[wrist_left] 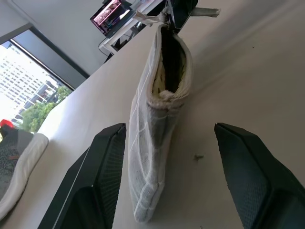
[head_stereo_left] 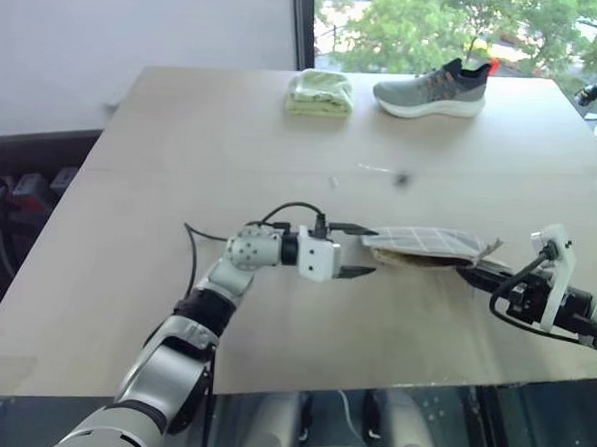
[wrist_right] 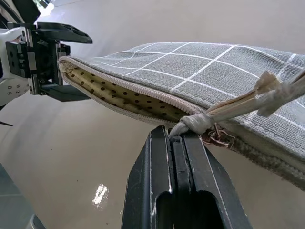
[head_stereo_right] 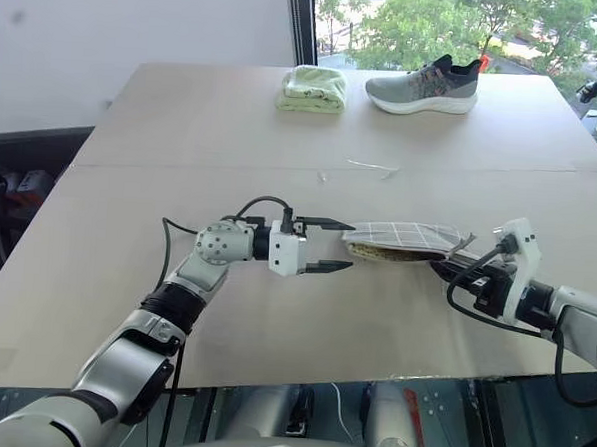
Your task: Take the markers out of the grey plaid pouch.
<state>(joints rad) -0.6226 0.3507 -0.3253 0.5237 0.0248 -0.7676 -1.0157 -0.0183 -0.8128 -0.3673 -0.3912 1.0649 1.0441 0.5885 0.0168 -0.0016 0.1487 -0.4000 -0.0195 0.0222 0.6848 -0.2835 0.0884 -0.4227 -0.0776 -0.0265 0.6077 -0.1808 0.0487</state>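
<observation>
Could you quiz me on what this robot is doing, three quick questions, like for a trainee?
1. True or false: the left gripper is shut on the pouch.
2. Which gripper pinches the pouch at its zipper end: A left, B right?
3. Fill in: at the table's far edge, a folded cloth lies beside a ____.

Key:
1. False: its jaws stand open by the pouch's near end, holding nothing.
2. B: the right one is shut on the pouch by its cord; the mouth gapes, showing dotted yellow lining.
3. shoe.
</observation>
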